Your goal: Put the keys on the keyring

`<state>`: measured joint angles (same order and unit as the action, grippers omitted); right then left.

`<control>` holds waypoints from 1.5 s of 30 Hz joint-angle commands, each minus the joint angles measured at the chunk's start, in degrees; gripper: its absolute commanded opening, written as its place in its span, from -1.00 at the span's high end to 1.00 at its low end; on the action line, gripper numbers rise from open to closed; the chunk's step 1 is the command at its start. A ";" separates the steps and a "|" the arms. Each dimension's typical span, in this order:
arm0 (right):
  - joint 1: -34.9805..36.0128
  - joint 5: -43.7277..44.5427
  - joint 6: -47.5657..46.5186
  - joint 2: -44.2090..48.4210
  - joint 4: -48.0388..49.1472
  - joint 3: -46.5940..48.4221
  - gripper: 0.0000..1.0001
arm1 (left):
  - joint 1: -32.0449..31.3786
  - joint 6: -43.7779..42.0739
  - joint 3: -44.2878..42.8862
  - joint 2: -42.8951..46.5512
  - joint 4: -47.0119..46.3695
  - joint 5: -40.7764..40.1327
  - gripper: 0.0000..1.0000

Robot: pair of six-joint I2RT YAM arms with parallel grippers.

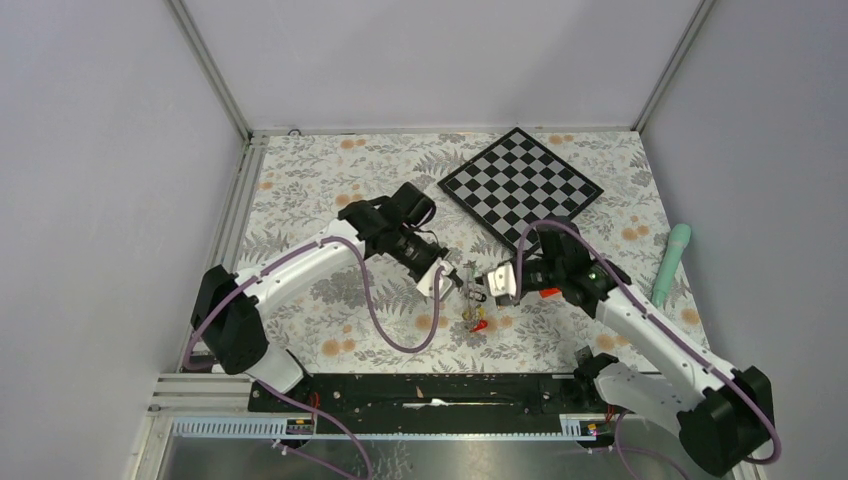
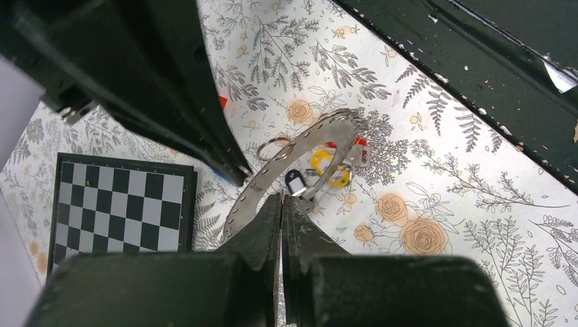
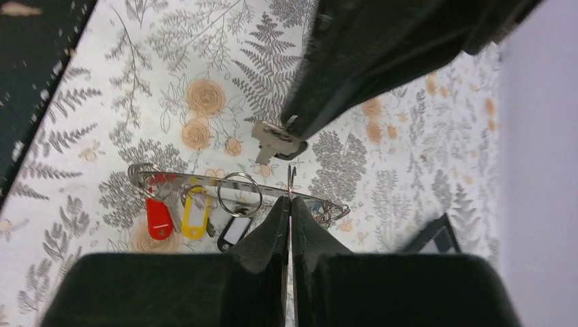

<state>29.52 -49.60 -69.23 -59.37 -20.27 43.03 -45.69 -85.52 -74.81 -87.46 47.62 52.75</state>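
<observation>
Hanging keys (image 3: 194,212): I see three, tagged red, yellow and black, dangling in a bunch under the keyring (image 3: 204,182); a small loose ring (image 3: 239,194) hangs beside them; I cannot tell whether they touch the table (image 1: 330,180)
Keyring: held between the two arms near mid-table, just on my side of the board (image 1: 520,185); edge-on in the right wrist view, a curved strip in the left
Left gripper (image 2: 281,208): narrow; fingers pinched together on the grey key
Right gripper (image 3: 290,208): narrow as well; fingers nipped on the keyring's rim; its tip faces the left gripper, close to it
Grey key (image 3: 272,143): sits at the left gripper's tip in the right wrist view, above the keyring's strip; I cannot tell whether it is threaded
Green stick (image 1: 672,262): lies on the table right of the right arm, well apart from the keyring
</observation>
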 commanded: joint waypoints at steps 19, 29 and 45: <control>2.39 2.00 -12.59 6.61 3.58 -6.20 1.00 | -4.55 -6.66 -9.28 -4.53 2.03 -9.22 1.00; 2.39 0.85 -10.83 6.26 3.46 -5.93 1.00 | -5.94 -6.59 -9.50 -5.40 1.76 -11.77 1.00; 2.39 -0.14 -7.54 5.24 4.05 -5.33 1.00 | -7.50 -10.34 -8.92 -5.37 4.32 -13.74 1.00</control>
<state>31.40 -47.55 -78.13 -53.84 -18.37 36.01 -52.47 -93.32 -82.06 -93.27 50.98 39.20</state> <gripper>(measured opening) 0.054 0.010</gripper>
